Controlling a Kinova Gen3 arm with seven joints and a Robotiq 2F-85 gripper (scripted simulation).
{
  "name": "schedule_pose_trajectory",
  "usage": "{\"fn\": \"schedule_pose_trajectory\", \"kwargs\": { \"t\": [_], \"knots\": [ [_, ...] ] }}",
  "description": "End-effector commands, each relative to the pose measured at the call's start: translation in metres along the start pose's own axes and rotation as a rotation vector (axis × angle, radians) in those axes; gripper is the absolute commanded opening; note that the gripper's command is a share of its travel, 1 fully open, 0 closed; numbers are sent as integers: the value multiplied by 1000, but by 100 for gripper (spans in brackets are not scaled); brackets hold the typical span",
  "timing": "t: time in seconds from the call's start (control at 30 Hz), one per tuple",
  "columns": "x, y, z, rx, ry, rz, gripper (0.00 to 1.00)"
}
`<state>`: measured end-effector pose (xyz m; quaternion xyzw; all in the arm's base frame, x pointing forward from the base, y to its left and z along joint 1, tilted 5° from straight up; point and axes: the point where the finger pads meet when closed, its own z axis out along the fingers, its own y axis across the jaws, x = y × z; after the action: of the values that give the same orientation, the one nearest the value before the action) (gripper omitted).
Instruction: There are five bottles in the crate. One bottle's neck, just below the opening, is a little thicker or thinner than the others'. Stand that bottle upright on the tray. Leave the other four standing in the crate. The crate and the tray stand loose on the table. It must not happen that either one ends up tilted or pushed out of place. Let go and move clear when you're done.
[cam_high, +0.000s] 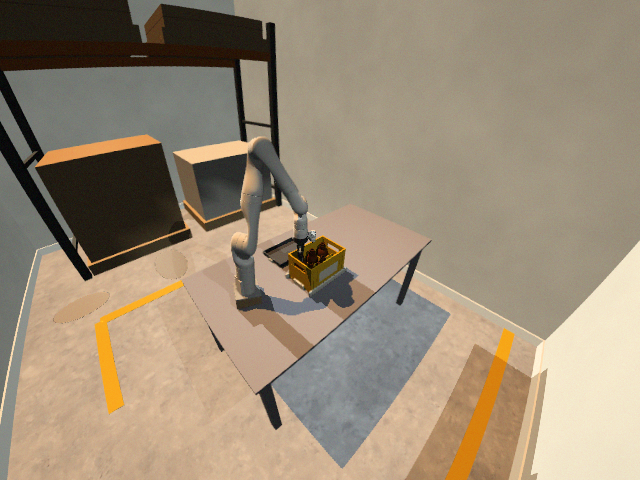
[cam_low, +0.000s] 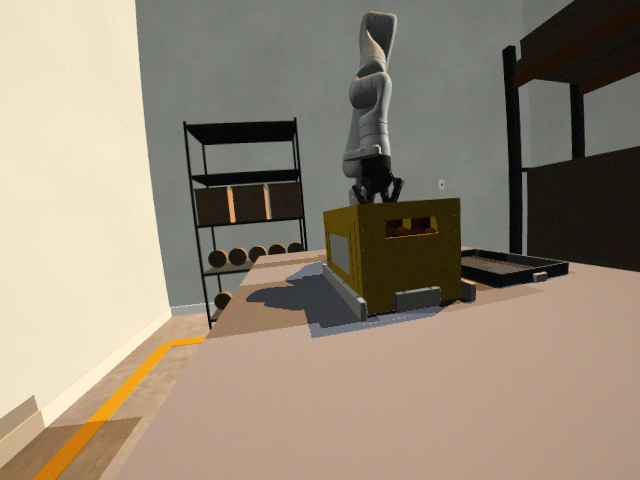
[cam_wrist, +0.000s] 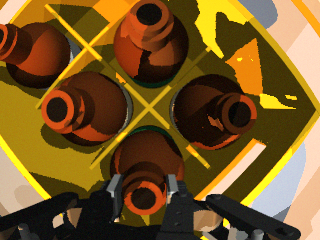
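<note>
Tool (cam_wrist: 143, 190) pinching the neck of the nearest bottle (cam_wrist: 144, 160), standing in its cell of the yellow crate (cam_low: 413, 258) with 4 others, near the middle of the bench (cam_low: 361, 387) in front of the arm's base. Tray (cam_low: 509, 266) just beside the crate. Risks, judged from here: loose crate dragged up if the bottle binds on the dividers; narrow neck grip slipping; neighbours knocked on a tilted lift.
</note>
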<state>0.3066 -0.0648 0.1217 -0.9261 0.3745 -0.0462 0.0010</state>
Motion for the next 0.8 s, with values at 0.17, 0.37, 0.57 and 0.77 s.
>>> {"fn": "schedule_pose_trajectory", "kwargs": {
  "t": [0.17, 0.37, 0.57, 0.77],
  "knots": [
    [0, 0, 0, -1, 0, 0, 0],
    [0, 0, 0, -1, 0, 0, 64],
    [0, 0, 0, -1, 0, 0, 64],
    [0, 0, 0, -1, 0, 0, 64]
  ]
}}
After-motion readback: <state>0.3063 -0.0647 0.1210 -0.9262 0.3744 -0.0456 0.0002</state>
